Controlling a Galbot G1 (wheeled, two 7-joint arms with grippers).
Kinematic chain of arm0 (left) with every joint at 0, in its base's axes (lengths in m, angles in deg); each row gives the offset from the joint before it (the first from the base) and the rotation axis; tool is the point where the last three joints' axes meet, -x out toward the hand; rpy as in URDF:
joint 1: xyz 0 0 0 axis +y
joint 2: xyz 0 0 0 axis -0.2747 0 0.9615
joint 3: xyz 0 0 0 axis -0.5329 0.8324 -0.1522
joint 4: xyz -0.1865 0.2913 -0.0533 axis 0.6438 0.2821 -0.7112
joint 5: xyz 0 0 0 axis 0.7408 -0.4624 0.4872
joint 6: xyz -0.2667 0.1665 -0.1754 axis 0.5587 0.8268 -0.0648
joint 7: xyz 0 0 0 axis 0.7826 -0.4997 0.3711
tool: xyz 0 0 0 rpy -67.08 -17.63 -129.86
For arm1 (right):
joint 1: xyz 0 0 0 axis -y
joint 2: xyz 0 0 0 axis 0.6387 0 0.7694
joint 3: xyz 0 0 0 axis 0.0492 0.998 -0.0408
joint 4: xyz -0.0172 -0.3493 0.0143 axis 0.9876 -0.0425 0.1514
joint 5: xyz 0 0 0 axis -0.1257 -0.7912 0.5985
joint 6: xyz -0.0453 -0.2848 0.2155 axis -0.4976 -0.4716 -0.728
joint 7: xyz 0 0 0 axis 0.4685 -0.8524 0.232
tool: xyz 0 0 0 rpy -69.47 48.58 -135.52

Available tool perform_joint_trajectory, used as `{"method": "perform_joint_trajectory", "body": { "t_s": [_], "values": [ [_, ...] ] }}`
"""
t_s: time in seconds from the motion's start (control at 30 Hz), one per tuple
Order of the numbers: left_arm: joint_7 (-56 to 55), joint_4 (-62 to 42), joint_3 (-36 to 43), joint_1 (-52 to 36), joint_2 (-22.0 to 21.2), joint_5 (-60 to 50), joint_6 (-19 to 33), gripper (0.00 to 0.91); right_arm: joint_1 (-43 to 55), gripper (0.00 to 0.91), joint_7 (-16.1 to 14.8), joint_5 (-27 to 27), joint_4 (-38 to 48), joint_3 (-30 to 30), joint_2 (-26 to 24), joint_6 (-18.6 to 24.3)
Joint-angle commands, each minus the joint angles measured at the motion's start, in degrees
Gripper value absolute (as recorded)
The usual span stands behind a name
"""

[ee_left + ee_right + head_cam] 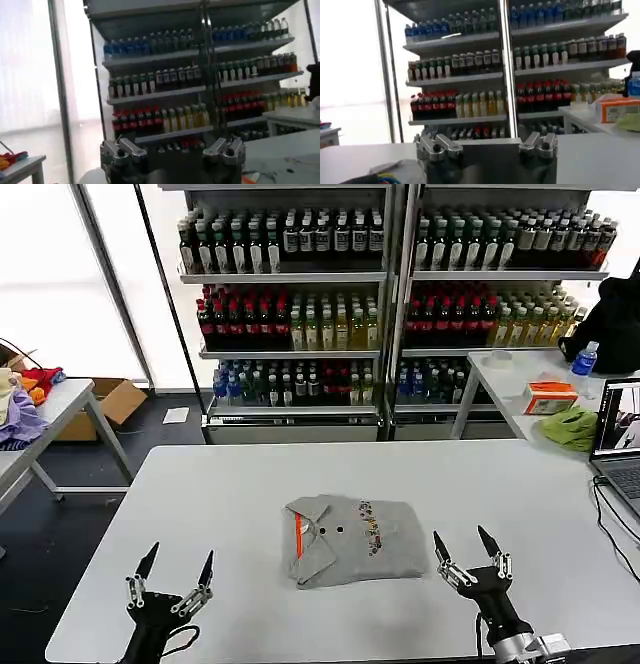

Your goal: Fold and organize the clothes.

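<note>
One folded shirt [354,539], head view, grippers apart

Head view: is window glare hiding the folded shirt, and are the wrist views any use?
Head view: windows blow out white behind the shelves, but the folded shirt on the table is evenly lit and readable. Left wrist view: soft, blurred, with window glare at one side. Right wrist view: sharper, same glare.

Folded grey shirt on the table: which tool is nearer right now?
Right. The right tool sits open just off the folded grey shirt, at its near right corner. The left tool is open too, farther away at the near left.
</note>
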Motion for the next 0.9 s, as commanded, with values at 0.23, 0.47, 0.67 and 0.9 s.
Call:
{"method": "perform_joint_trajectory", "body": {
  "t_s": [0.23, 0.47, 0.67, 0.9],
  "values": [
    [0.6, 0.1, 0.9, 0.6, -0.3, -2.4, 1.1, 0.907, -0.4, 0.907, 0.1, -1.5, 0.4, -0.1, 0.1, 0.9],
    [0.9, 0.2, -0.1, 0.6, -0.2, -0.8, 0.4, 0.907, -0.5, 0.907, -0.1, -1.8, 0.1, -0.2, 0.1, 0.7],
    [1.0, 0.6, -0.1, 0.6, -0.3, -0.4, 0.0, 0.907, -0.4, 0.907, -1.0, -2.5, 0.7, -0.7, 0.1, 0.7],
    [1.4, 1.0, -0.3, 1.0, -0.4, -0.7, -0.6, 0.907, -0.6, 0.907, -1.5, -2.3, 0.5, -1.2, -0.2, 0.6]
  ]
}}
